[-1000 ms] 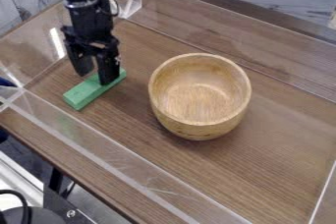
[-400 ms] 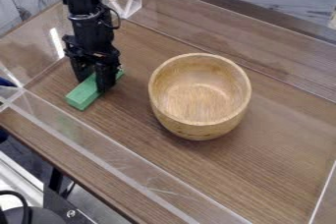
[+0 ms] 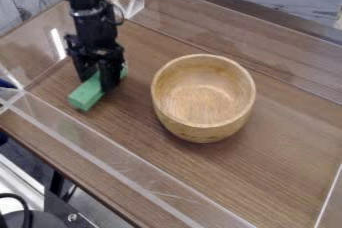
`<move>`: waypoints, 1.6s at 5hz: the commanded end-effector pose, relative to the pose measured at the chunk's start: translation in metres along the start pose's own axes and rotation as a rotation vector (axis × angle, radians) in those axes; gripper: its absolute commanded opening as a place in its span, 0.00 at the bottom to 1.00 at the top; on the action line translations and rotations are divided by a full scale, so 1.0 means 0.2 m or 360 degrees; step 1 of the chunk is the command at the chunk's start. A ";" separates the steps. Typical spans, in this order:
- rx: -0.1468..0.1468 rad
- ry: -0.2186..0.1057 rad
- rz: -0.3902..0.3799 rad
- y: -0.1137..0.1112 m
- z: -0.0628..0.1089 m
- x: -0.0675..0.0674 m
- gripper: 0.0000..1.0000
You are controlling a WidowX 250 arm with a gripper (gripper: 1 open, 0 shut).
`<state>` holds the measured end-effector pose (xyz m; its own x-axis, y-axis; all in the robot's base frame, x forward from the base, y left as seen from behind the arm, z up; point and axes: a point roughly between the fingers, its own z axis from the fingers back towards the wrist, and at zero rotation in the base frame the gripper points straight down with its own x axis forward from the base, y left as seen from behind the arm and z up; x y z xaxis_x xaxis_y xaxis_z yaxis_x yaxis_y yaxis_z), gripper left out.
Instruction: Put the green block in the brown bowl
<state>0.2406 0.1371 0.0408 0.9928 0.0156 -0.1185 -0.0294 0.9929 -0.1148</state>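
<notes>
So the tool (image 3: 100, 72) points straight down with its fingers clamped across the far end of the green block (image 3: 88, 93), which lies flat on the counter (image 3: 160, 172) at the left. Gripping it crosswise probably makes sense for a thin bar. The brown bowl (image 3: 203, 96) sits empty, well apart to the right.

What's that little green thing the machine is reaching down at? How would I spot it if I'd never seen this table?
Start at the big round brown bowl in the middle of the wooden table. Look to its left, where the black gripper points straight down. The green block lies flat under its fingers: a small bright green bar, the only vividly colored thing there.
</notes>
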 end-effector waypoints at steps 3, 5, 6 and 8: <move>0.0037 -0.0358 -0.0117 -0.22 0.60 0.21 0.00; -0.0010 -0.0279 -0.0308 -0.49 0.53 0.13 0.00; -0.0017 -0.0244 -0.0404 -0.66 0.46 0.12 0.00; -0.0018 -0.0175 -0.0490 -0.80 0.34 0.13 0.00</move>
<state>0.2732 -0.0121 0.1123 0.9631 -0.2689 -0.0127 0.2638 0.9523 -0.1537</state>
